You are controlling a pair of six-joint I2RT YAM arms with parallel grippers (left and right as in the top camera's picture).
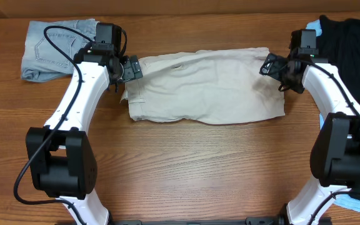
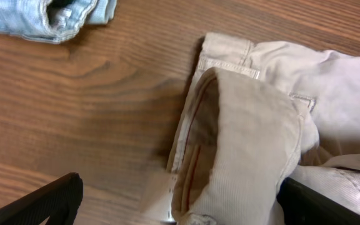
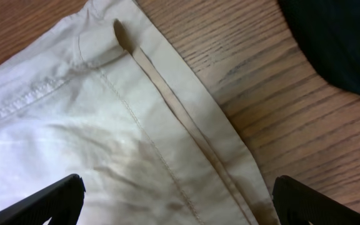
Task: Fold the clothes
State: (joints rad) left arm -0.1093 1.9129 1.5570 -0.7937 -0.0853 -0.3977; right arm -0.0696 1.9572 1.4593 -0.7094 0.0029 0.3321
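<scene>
— Khaki shorts point(image 1: 205, 87), status?
— My left tool point(image 1: 129, 69) and right tool point(image 1: 271, 65) stand apart, gripping nothing, over opposite ends. Shorts lie mid-surface point(image 1: 186, 169), apparently folded once. Judged next: grasp one end, fold crosswise.
</scene>
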